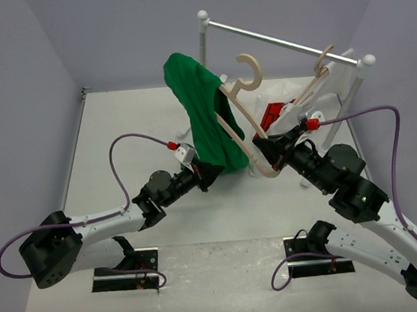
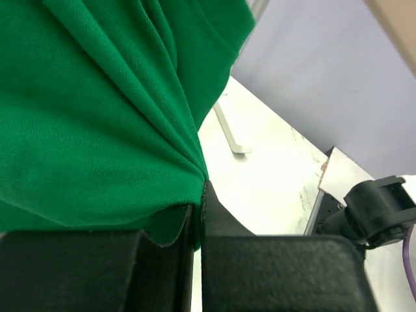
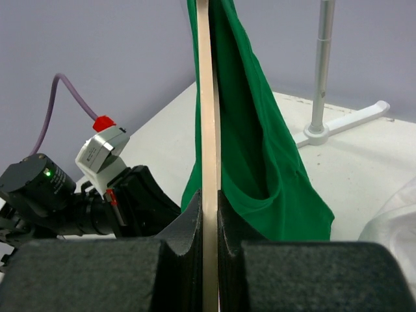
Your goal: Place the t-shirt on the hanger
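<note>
L fingers [image 1: 214,172] pinch green tee [image 1: 204,120], R fingers [image 1: 264,153] clamp hanger [image 3: 207,97], white tabletop [image 1: 119,123], lavender walls [image 1: 112,33], rail [image 1: 271,39] behind

T-shirt [image 1: 204,116]: green cloth, matt, fine knit, soft in the folds. Hanger [image 3: 207,97]: pale wood, smooth, faintly satin. Left tool [image 2: 197,224] and right tool [image 3: 209,214]: black plastic, matt, slightly grainy. Rail [image 1: 271,39]: bright metal, glossy, with white plastic end knobs. Cable [image 1: 136,136]: purple plastic sheath, smooth, slight sheen. Tabletop [image 1: 119,120]: white, matt, scuffed and smudged toward the near edge. Arm shells [image 1: 98,221]: white plastic, smooth, semi-gloss, with matt black joints.
</note>
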Controlling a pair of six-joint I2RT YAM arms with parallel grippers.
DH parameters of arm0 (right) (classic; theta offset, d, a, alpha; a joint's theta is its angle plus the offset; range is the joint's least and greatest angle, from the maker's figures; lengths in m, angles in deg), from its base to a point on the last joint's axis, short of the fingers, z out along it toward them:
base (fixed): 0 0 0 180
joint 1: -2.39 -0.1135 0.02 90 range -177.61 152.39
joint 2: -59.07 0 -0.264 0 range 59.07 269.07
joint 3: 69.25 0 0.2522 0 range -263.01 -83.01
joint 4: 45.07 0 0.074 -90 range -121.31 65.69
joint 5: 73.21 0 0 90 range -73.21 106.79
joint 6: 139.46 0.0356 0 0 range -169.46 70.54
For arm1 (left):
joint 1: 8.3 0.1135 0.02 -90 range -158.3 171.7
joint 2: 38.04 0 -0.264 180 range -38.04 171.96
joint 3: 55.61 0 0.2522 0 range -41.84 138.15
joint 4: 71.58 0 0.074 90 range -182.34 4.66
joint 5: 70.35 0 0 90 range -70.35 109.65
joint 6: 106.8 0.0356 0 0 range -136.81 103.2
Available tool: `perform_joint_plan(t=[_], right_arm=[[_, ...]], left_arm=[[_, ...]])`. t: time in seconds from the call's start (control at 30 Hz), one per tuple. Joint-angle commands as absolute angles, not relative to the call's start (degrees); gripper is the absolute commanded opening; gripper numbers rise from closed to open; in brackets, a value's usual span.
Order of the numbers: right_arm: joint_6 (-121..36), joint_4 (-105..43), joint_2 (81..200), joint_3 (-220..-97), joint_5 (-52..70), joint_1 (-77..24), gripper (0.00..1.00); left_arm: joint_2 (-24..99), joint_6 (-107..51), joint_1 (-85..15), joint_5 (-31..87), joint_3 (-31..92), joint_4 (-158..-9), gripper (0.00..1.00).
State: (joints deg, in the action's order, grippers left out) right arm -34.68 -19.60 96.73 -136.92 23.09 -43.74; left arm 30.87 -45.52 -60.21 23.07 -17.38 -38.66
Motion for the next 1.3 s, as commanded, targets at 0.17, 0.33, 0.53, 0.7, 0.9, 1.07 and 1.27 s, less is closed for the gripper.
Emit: perform_joint_plan(t=[0.17,0.33,0.53,0.7,0.9,1.07,1.27], right_arm=[[-33.81,-37.61,93.46,-135.74,24.23,-43.49,0.00],[-32.86,-36.41,96.06,-135.48,23.38,-43.57,0.00],[-32.02,-36.02,97.21,-134.69,24.79,-43.58,0.00],[-31.58,-35.46,97.59,-134.76,24.51,-43.64,0.00],[-30.57,-33.56,98.53,-135.65,22.20,-43.58,0.00],[-30.68,-31.78,98.91,-136.15,22.10,-43.58,0.00],[-30.92,-31.49,99.69,-136.63,20.49,-43.58,0.00]], left_arm=[[19.62,-46.76,-61.39,-4.37,-1.67,-80.01,0.78],[16.55,-41.95,-61.39,-0.85,8.05,-89.02,0.74],[16.93,-36.54,-61.39,6.39,19.12,-94.74,0.65],[18.29,-34.14,-61.39,5.47,25.44,-95.34,0.61],[27.20,-28.28,-61.30,2.55,32.54,-90.75,0.33],[31.48,-26.80,-61.01,-1.62,34.41,-88.34,0.53],[33.45,-25.95,-59.81,-3.40,35.13,-86.07,0.46]])
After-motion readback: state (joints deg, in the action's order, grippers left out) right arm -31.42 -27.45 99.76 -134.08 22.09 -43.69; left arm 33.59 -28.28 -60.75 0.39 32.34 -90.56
